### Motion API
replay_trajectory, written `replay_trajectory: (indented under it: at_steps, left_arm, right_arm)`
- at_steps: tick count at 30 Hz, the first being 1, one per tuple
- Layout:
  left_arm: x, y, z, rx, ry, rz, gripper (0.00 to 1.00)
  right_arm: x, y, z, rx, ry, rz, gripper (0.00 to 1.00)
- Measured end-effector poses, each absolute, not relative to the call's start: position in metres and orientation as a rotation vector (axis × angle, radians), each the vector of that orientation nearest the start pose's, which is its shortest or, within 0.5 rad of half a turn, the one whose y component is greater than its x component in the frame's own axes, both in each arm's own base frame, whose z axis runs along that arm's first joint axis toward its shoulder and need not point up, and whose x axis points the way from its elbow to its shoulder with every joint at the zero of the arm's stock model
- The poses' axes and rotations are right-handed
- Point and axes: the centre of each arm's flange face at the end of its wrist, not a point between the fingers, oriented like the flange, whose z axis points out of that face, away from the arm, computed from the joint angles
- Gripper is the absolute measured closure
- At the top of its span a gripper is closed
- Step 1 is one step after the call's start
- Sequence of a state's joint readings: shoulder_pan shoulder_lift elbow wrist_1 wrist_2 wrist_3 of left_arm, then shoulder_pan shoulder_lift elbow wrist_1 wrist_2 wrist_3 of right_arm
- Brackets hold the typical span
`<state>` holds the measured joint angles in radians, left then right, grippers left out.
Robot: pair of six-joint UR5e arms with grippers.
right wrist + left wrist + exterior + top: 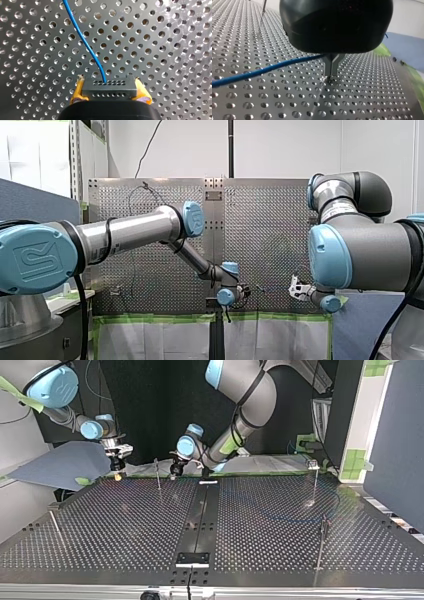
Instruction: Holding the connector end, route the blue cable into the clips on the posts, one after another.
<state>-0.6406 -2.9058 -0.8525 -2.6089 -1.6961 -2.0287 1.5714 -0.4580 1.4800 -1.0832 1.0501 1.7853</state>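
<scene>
Clearly my right gripper (109, 82), at the upper left of the top view, pinches the black connector (109, 90) between its yellow pads (77, 91). The blue cable (85, 42) leaves the connector ahead, over the perforated table (162, 50). My left gripper (332, 74), upper centre in that view, has its metal fingers (328, 65) pressed together. The cable reaches them, but I cannot tell whether they clamp it.

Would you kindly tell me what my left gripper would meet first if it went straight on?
The perforated table: my left gripper points down at it and seems just above it, though depth is unclear; the blue cable runs to its jaws.
</scene>
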Motion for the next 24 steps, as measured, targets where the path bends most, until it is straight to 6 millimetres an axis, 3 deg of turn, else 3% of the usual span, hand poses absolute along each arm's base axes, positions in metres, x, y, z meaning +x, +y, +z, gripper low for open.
replay_trajectory:
  at_steps: [24]
  left_arm:
    - [0.590,-0.594,-0.057,0.021,1.611,-0.591,1.00]
  right_arm:
    - [0.184,-0.696,-0.068,1.466,-1.039,1.774,1.00]
